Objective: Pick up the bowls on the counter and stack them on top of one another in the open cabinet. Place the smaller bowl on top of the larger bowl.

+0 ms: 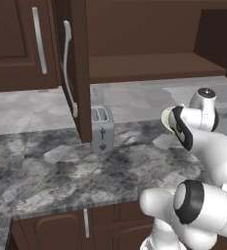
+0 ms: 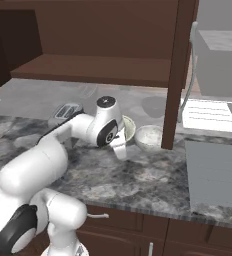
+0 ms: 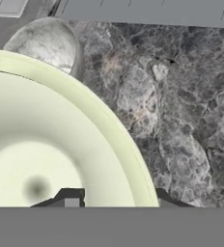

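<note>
The hand [image 2: 121, 150] is low over the dark marbled bench [image 2: 138, 175], at the near edge of the cream bowl [image 2: 130, 129], which is held up off the stone, tilted, just to the left of the grey-white mottled bowl [image 2: 149, 137]; the two bowls are close together, and whether their rims touch cannot be told. In the hand view the cream bowl's [image 3: 51, 144] pale yellow-green inside takes up most of the left and centre, with the mottled bowl [image 3: 49, 46] peeking out beyond its rim and bare stone [image 3: 181, 111] to the right. A dark fingertip [image 3: 70, 197] shows at the bottom, against the inside of the cream bowl, another dark tip sits outside its rim, so the fingers appear to straddle the wall and hold it. From the left base view the arm's wrist covers the bowls, and a sliver of cream rim [image 1: 165, 120] shows beside it. The silver toaster [image 1: 102, 128] stands on the bench behind the open cabinet door [image 1: 79, 68] with its long bar handle [image 1: 69, 68]. The cabinet shelf [image 2: 98, 67] above the bowls is a plain brown board.
</note>
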{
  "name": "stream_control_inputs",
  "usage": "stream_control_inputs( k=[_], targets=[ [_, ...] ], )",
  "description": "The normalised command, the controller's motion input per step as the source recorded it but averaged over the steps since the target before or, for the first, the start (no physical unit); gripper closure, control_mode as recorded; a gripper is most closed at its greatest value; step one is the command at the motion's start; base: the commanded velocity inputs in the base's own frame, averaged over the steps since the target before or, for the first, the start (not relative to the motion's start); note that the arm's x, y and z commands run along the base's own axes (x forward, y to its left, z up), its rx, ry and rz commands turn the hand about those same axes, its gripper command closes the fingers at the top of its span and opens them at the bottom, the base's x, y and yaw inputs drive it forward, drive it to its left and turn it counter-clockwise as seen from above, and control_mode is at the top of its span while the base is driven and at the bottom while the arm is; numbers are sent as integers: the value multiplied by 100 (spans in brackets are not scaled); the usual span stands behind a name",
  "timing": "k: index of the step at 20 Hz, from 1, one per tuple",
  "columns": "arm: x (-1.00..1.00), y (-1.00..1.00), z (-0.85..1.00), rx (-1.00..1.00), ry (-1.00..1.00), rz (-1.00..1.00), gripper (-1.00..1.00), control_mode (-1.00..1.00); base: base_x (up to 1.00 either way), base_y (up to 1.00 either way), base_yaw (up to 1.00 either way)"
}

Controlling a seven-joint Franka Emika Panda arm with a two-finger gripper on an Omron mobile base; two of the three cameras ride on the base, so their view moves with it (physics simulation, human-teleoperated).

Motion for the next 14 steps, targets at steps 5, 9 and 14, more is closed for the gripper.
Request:
stream_control_inputs(
  k=[5, 9, 14],
  targets=[
    [35, -48, 22, 0, 0, -19, 100, -100, 0, 0, 0],
    [33, -57, 17, 0, 0, -17, 100, -100, 0, 0, 0],
    [14, -62, -1, 1, -1, -12, 100, -100, 0, 0, 0]
  ],
)
